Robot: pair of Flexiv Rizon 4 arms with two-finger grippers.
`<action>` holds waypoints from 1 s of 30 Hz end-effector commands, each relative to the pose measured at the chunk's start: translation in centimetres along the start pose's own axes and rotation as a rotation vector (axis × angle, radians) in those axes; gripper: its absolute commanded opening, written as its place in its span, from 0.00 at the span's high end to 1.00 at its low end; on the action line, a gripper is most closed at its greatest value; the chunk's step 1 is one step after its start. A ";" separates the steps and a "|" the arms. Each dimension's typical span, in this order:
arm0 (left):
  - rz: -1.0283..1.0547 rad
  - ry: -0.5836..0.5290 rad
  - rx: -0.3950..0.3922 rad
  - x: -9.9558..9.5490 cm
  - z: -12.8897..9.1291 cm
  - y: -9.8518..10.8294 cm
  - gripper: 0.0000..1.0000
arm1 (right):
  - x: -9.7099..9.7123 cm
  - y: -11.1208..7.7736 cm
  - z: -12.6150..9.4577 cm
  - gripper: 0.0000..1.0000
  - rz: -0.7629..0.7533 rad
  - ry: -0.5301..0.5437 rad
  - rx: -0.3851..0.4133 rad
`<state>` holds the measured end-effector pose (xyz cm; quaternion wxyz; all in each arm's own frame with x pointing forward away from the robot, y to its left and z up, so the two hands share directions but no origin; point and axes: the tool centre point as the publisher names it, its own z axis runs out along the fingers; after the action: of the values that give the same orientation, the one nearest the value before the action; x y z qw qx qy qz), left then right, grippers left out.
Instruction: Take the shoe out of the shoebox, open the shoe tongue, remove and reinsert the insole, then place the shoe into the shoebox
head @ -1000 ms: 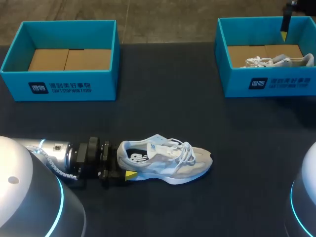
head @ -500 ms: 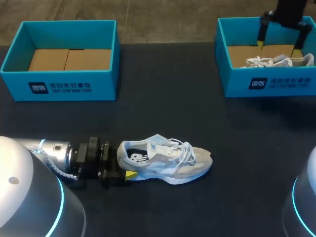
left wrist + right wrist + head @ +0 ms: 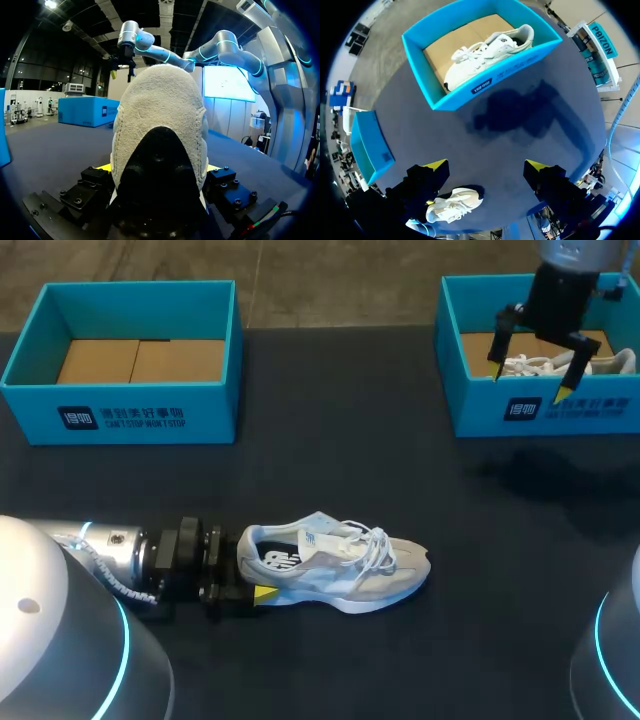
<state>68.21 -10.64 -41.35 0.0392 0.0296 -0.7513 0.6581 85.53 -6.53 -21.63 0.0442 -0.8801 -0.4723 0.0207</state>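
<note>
Left gripper (image 3: pixel 159 169): closed on the heel of the shoe (image 3: pixel 335 565). One yellow tip sits on each side of the heel, both against the fabric in the left wrist view.
Left arm (image 3: pixel 120 560): lies low over the near left of the table (image 3: pixel 350 460), coming in from the left with its wrist pointing right.
Shoe: a pale sneaker standing on its sole at the near middle of the table. The heel is to the left in the gripper and the toe to the right. Loose white laces lie over the tongue, and a dark insole with a white mark shows in the opening.
Right gripper (image 3: pixel 528 385): spread wide with nothing between its fingers. It hangs tips-down, high above the near side of the right box (image 3: pixel 560 415).
Right arm (image 3: pixel 568 270): comes in from the far right, over the right box.
Right box: teal and open-topped, at the far right of the table, with a brown cardboard floor.
Second shoe (image 3: pixel 485 52): white, lying inside the right box along its near wall, laces to the left and heel to the right. It is below the right gripper and clear of its tips.
Left box (image 3: pixel 120 415): teal and open-topped, at the far left, well apart from the shoe, with its brown cardboard floor showing.
Table: dark cloth. In the right wrist view a shadow falls on it just near of the right box.
</note>
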 end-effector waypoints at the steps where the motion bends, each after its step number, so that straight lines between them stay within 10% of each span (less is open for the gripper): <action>1: 0.001 -0.004 0.000 0.2 0.0 -0.1 1.00 | -0.1 0.0 0.0 0.00 0.000 0.003 0.001; 6: 0.001 -0.004 0.000 0.2 0.0 -0.1 1.00 | -0.1 0.0 0.0 0.00 0.000 0.003 0.001; 24: 0.001 -0.004 0.000 0.2 0.0 -0.1 1.00 | 5.0 -13.2 6.7 0.00 -0.218 -0.019 -0.056; 30: 0.001 -0.004 0.000 0.2 0.0 -0.1 1.00 | 5.0 -13.2 6.7 0.00 -0.218 -0.019 -0.056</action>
<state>68.19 -10.65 -41.30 0.0392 0.0296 -0.7515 0.6579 76.56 5.14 -26.94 0.0163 -0.8240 -0.5663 0.0089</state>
